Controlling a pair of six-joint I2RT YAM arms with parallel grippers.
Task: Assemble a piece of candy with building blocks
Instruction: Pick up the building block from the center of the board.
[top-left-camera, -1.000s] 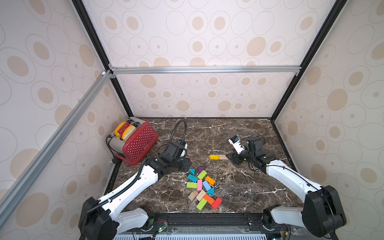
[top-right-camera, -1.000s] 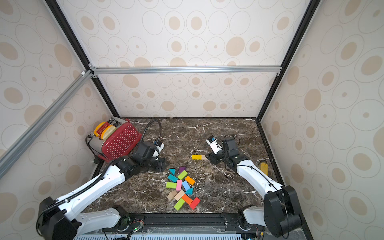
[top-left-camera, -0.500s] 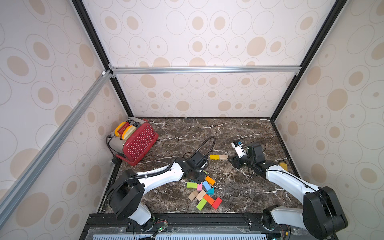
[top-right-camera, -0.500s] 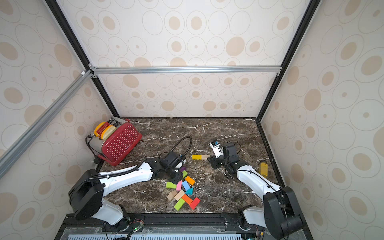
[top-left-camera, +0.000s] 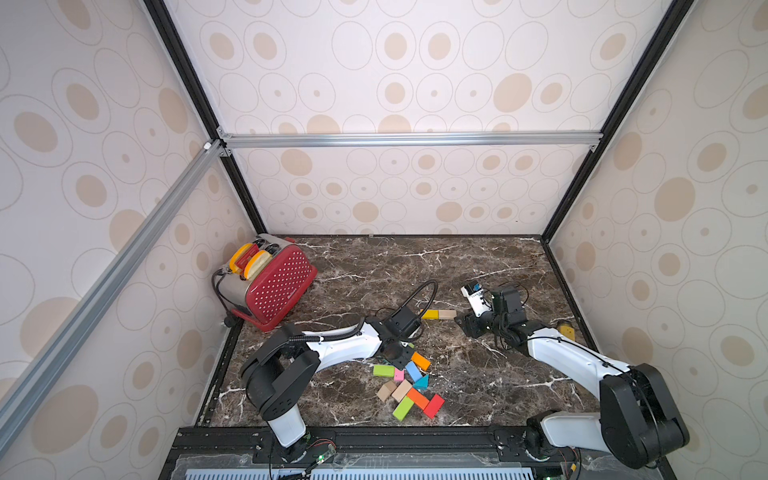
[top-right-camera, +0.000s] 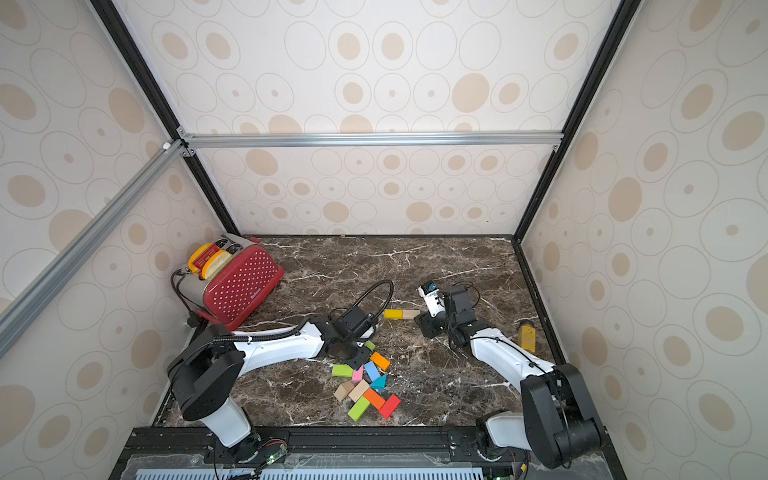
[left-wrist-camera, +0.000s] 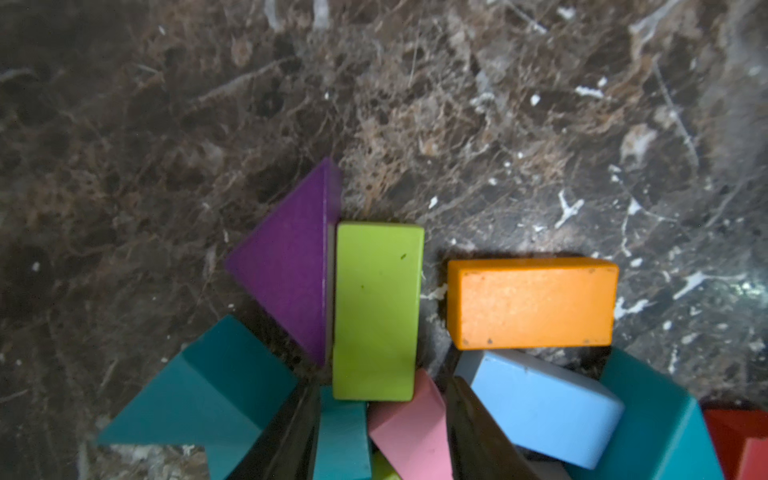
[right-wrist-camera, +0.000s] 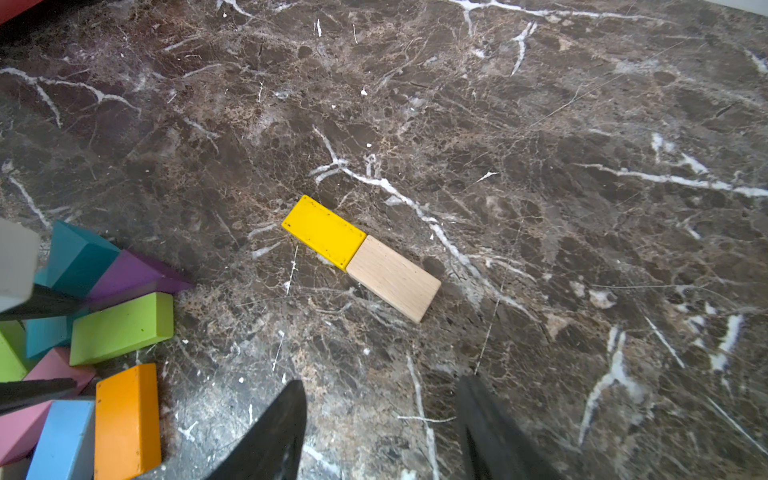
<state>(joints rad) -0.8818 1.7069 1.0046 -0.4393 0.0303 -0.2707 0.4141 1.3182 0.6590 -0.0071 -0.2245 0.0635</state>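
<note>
The left gripper has swung in from beside the red toaster within the last second and now sits low over the far edge of the pile of building blocks near the front of the marble tabletop. Seen from its wrist, its two dark fingers stand narrowly apart on either side of the near end of a lime-green brick, with a purple wedge pressed against one side of that brick, a pink block at its near end and an orange brick just beside it; whether the fingers already pinch the green brick cannot be told. The right gripper has hardly shifted: it hovers with its fingers moderately apart and empty, just beside the two bricks already laid end to end, a yellow brick touching a plain tan brick, which lie well apart from the pile. That pair looks like the start of the candy, so the reach into the pile reads as the fetching of the next piece, with most of the build still to come and a crowded pick that could drag neighbours along.
</note>
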